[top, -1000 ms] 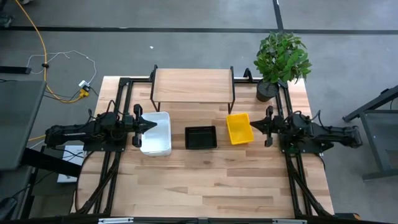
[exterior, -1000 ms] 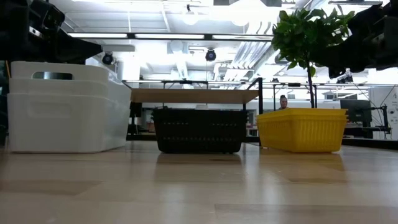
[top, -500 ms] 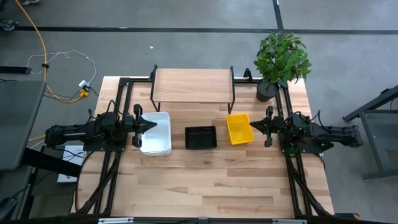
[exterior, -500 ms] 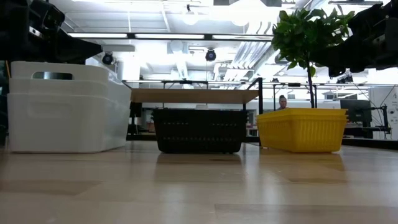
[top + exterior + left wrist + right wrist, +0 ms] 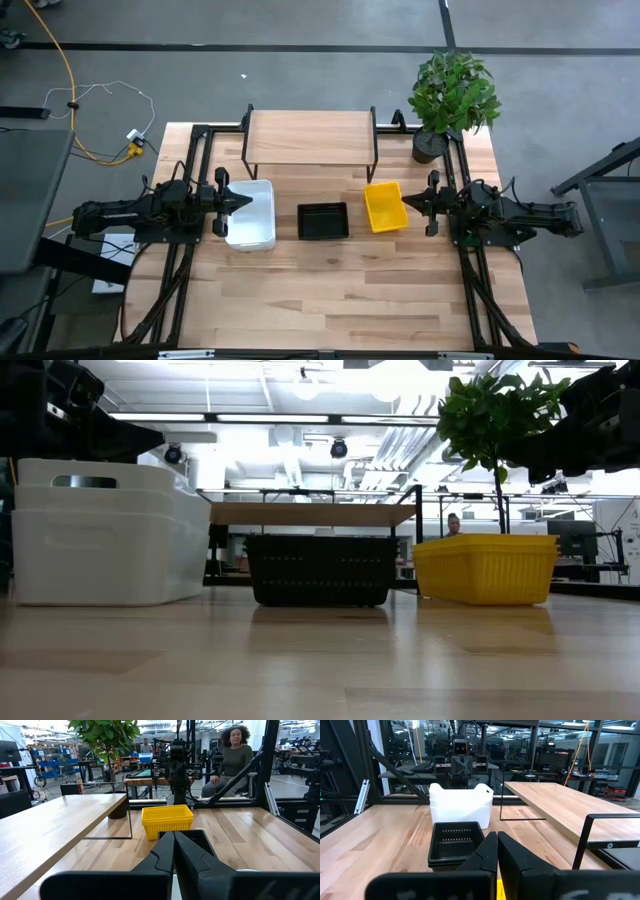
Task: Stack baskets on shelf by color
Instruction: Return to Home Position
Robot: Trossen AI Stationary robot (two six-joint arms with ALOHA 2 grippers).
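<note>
Three lots of baskets stand in a row on the table in front of the shelf [image 5: 310,138]: a white stack [image 5: 252,213] on the left, black baskets [image 5: 323,221] in the middle and a yellow basket [image 5: 385,206] on the right. All rest on their bottoms on the tabletop. My left gripper [image 5: 243,201] is shut and points level, raised over the white stack's left edge. My right gripper [image 5: 412,201] is shut too and points level, just right of the yellow basket and above it. The shelf top [image 5: 312,513] is bare.
A potted plant [image 5: 455,95] stands at the table's far right corner, beside the shelf. Black frame rails [image 5: 180,270] run along both table sides. Beyond the table's right side a person [image 5: 232,755] sits. There is bare tabletop [image 5: 330,300] toward the near edge.
</note>
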